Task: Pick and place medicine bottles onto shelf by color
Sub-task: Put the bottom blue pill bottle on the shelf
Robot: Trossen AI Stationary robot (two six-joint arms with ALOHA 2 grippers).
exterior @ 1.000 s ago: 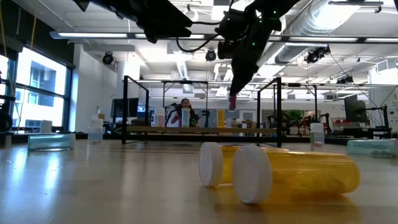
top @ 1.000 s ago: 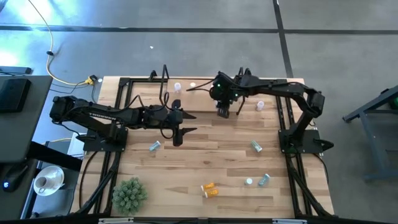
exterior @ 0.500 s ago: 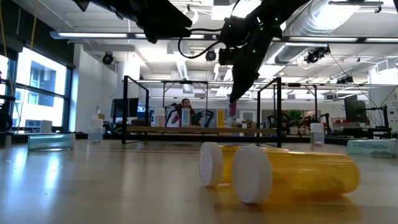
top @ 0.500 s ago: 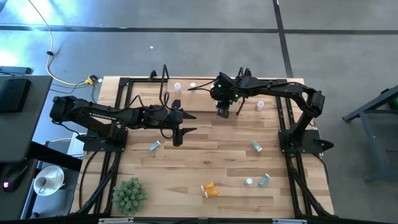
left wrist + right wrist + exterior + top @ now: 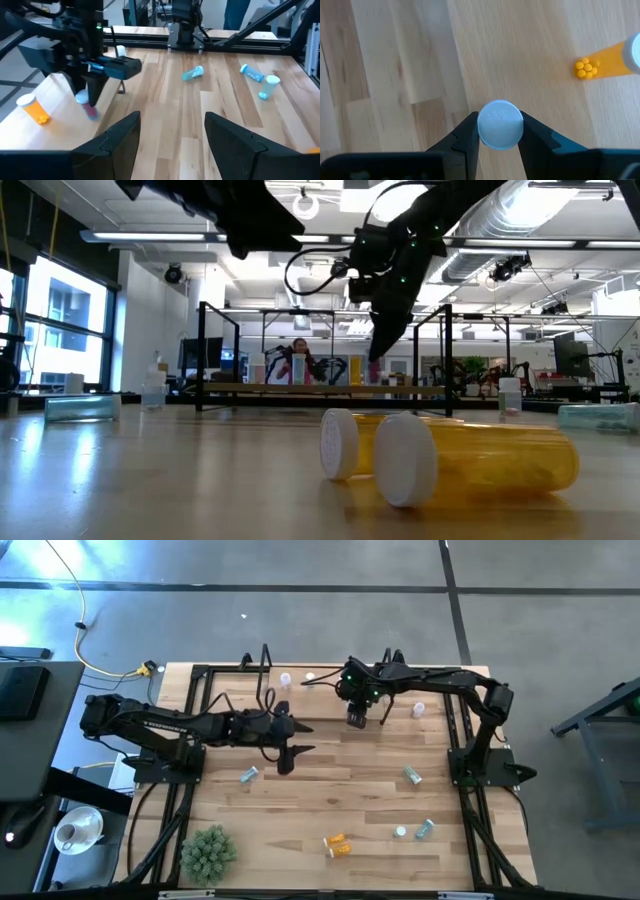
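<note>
Above shelf [image 5: 330, 705]: right tool [image 5: 500, 131] gripping seemingly purple bottle [image 5: 91, 110]

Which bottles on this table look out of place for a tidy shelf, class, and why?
Several lie tipped on the tabletop: two orange bottles at the front and teal bottles scattered near the right side. The right gripper holds a purple bottle upright above the shelf.

Over ten bottles [image 5: 415, 775], one shelf [image 5: 320, 390]
</note>
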